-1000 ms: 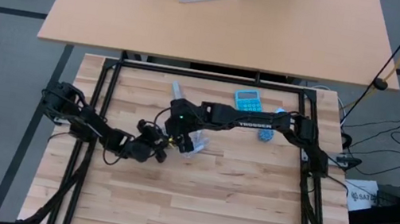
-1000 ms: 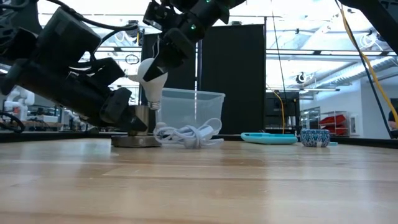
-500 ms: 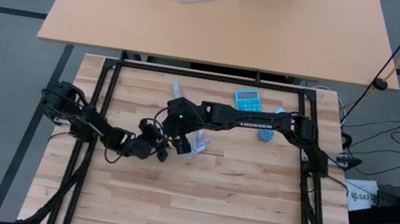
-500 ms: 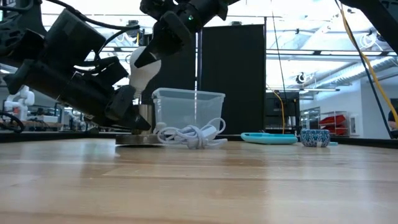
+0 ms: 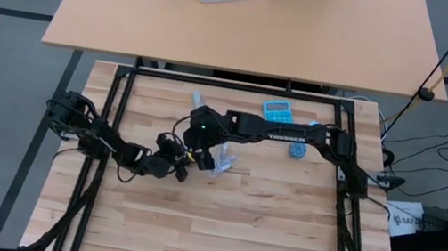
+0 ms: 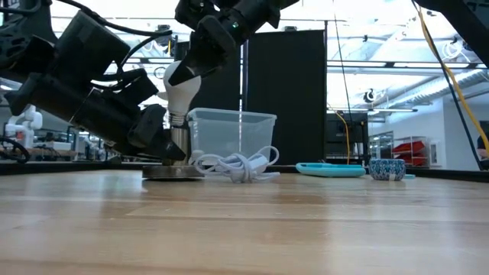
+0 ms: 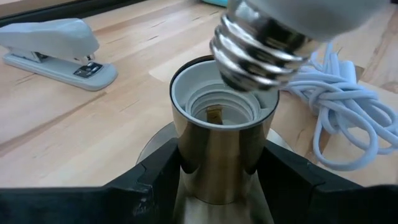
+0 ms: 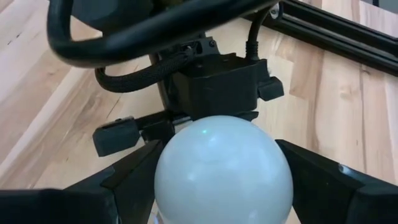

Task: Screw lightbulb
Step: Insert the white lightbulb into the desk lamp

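From the left, the left end effector (image 7: 221,180) clamps the brass socket (image 7: 219,146) upright on the counter (image 6: 306,221), fingers either side. The lightbulb (image 6: 179,88), gripped by its frosted head in the right end effector (image 8: 221,177), hangs tilted with its threaded end just at the socket's mouth. I'd say it's lining up; next it needs straightening, lowering and turning

A white coiled cable (image 6: 235,165) and stapler (image 7: 55,48) sit on the table (image 5: 235,226), a clear plastic bin on the desk behind.
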Robot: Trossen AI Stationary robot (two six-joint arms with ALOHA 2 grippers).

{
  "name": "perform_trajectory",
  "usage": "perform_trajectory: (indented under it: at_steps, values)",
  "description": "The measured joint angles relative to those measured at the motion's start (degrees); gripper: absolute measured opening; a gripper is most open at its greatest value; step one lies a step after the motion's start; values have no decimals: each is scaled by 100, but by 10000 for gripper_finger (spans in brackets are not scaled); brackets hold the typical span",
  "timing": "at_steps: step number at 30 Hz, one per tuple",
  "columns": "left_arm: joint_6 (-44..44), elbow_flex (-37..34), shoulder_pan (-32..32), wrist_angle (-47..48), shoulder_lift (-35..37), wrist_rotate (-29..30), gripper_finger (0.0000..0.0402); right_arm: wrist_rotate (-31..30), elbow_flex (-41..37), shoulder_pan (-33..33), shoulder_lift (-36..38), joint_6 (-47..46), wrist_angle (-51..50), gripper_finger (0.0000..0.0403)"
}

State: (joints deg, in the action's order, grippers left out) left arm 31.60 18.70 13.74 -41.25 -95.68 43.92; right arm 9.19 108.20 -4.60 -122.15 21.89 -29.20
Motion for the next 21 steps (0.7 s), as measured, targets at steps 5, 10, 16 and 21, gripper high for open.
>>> perform_trajectory:
  at_steps: [5, 10, 16, 21]
  values:
    - [-46, 0, 0, -43, 0, -114, 193, 5, 0, 3, 0, -3, -78, 297]
    - [-215, 0, 4, -259, 0, -340, 193, 13, 0, 4, 0, -22, -200, 297]
    - [-222, 2, 4, -252, 0, -364, 193, 13, -2, 4, 0, -100, -279, 297]
    - [-347, 2, 4, -257, 0, -494, 193, 22, -68, 4, 0, -118, -303, 297]
